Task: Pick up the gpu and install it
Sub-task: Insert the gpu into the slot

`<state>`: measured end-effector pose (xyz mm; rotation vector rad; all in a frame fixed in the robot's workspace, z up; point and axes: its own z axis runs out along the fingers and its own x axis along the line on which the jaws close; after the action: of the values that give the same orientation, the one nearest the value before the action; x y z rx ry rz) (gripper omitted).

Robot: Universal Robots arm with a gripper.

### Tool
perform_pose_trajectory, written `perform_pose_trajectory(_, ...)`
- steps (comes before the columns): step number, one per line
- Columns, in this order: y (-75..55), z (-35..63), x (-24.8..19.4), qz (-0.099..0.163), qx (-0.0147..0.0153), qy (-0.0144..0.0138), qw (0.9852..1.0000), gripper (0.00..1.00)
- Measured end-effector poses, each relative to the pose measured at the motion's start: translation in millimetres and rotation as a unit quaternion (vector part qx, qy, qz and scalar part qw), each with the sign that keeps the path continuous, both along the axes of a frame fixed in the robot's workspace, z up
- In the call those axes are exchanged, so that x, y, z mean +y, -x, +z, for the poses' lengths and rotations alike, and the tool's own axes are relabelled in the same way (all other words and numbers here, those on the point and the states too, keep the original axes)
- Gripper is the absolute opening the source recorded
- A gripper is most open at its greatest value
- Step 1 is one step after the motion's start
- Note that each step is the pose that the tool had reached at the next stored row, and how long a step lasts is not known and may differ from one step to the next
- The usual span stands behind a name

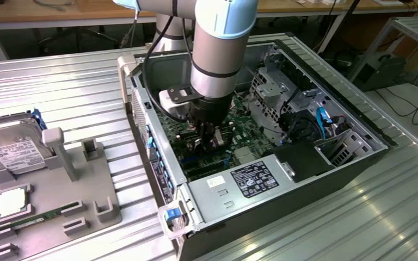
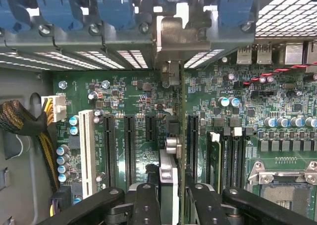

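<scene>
Ribbed metal bench (image 1: 63,92), open PC case (image 1: 354,117); gripper (image 2: 173,188) clenched on gpu (image 2: 179,136), card edge-on, long axis parallel to motherboard (image 2: 277,111) slots.

Ribbed metal table (image 1: 63,92) is used as the base. An open computer case (image 1: 354,163) and a grey holder tray (image 1: 85,190) are placed on it, near each other.

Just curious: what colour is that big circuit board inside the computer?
Green motherboard, clearest in the wrist view.
</scene>
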<state>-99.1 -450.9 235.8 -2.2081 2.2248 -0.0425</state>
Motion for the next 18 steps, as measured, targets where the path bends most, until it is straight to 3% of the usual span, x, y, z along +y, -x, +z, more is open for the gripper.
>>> perform_pose_trajectory(12, 0.0, 0.1, 0.2, 0.000, -0.0006, -0.0007, 1.0000, 0.29)
perform_pose_trajectory(13, 0.0, 1.0, 0.1, 0.000, -0.0004, -0.0002, 1.0000, 0.29)
perform_pose_trajectory(14, 0.0, 1.8, 0.0, 0.000, -0.0003, -0.0001, 1.0000, 0.36)
perform_pose_trajectory(18, 0.0, 13.6, 0.0, 0.000, -0.0010, 0.0000, 1.0000, 0.36)
